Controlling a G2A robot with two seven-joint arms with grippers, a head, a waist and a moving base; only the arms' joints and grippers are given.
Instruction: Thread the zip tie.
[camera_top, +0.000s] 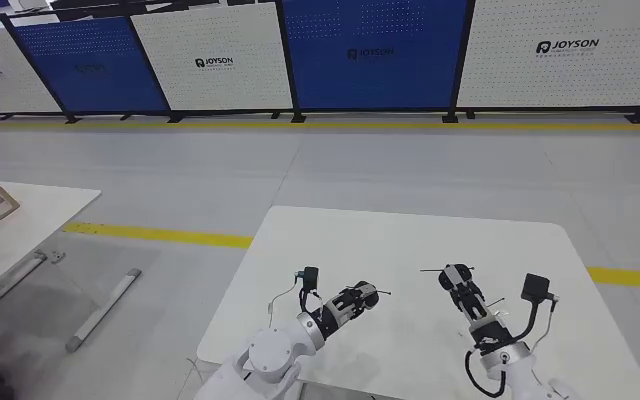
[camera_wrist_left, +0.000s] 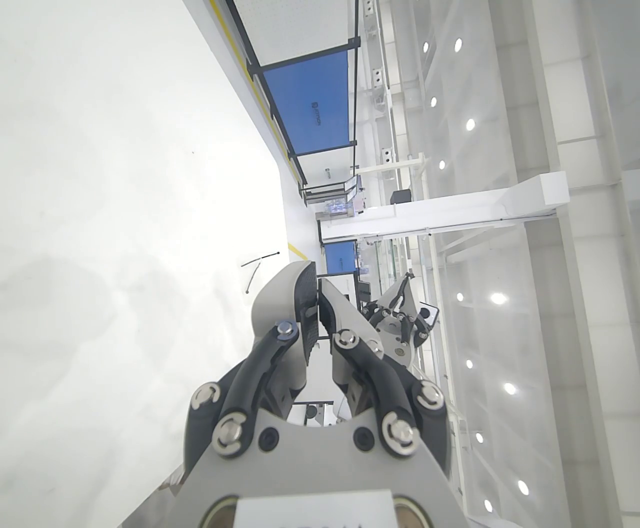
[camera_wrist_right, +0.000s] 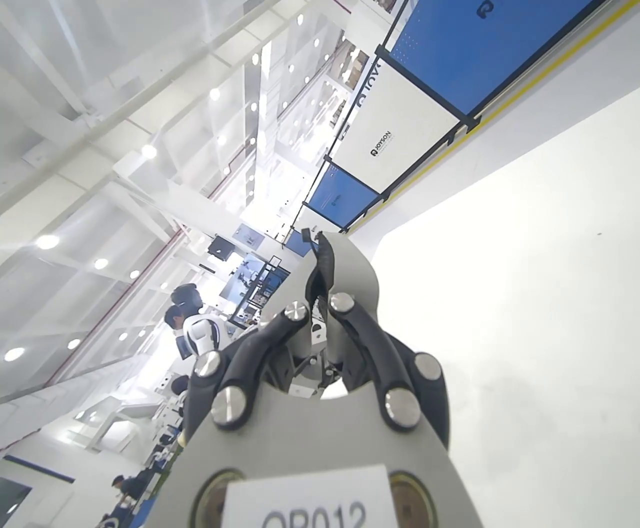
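The right gripper (camera_wrist_right: 322, 246) is clamped on one zip tie (camera_wrist_right: 306, 233). Its fingers are pressed together, and a small black end, squarish like the tie's head, pokes out just past the tips. The left gripper (camera_wrist_left: 316, 281) has its fingers drawn close as well, with only a slit between the pads and something thin and dark sitting in that slit. From above, a fine dark line sticks out of its tip, so I judge that it pinches a second tie, though the contact is too small to be sure.

Both grippers hang above the white table (camera_top: 400, 235), apart from each other and angled inward. Seen from above, the strip at the right gripper lies crosswise to its fingers, with the longer stub pointing at the left arm. The line at the left gripper points back toward the right one, with bare table between the two stubs.

The next move likely turns on bringing these two stubs onto one line, thin end into head. Each arm holds its own tie, so neither is nearer. Each tie is black and very thin, and its middle is too fine to trace
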